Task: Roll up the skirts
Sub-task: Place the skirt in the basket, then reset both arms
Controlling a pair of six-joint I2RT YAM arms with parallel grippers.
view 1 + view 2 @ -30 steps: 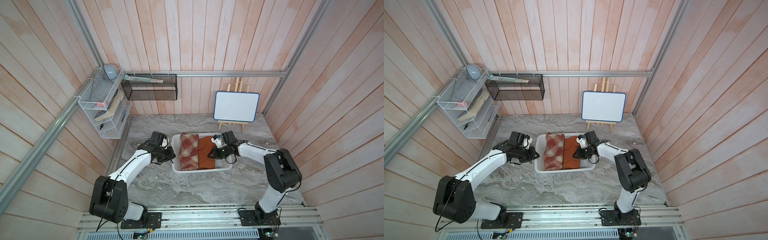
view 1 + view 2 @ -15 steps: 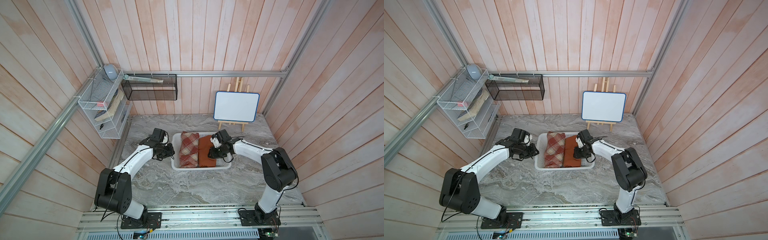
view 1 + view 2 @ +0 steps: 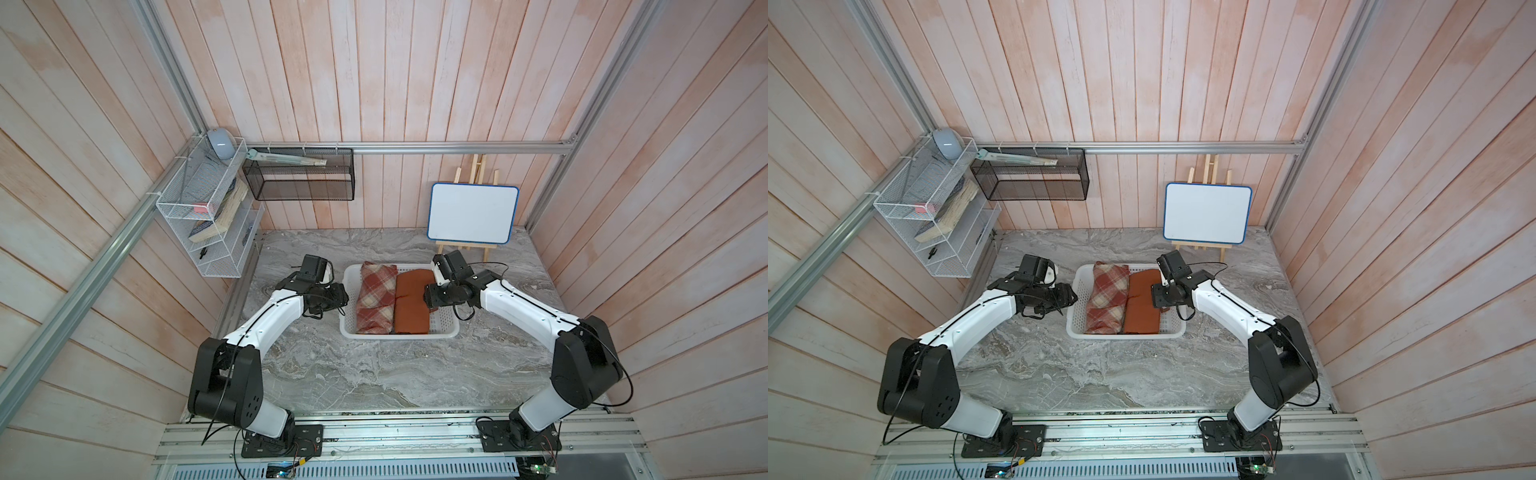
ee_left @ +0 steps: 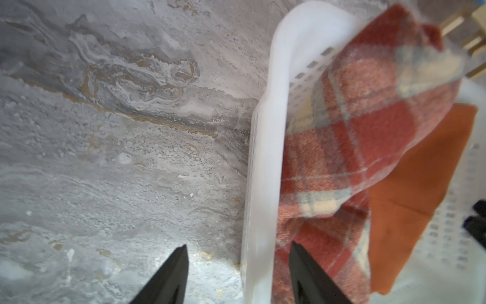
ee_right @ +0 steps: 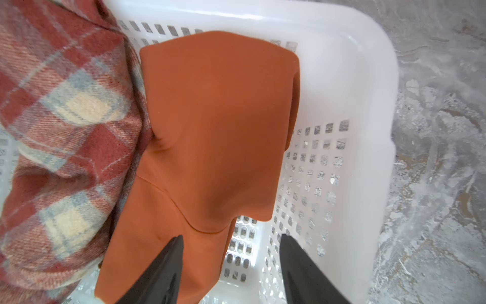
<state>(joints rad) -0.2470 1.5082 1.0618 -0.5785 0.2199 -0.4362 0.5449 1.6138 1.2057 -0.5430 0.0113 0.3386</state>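
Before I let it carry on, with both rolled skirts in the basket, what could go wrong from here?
The left tool seems to straddle the wall of the basket, so withdrawing sideways could drag it. The orange skirt has a loose flap by the right tool; a snag might unroll it.

tabletop (image 3: 374, 374) bare nr front, basket (image 3: 399, 335) rt strip free (plaid skirt (image 3: 376, 301) + orange skirt (image 3: 411, 309) fill rest)

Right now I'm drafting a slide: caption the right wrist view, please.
Open right gripper poised over the rust-orange skirt, beside the plaid skirt, inside the white basket.
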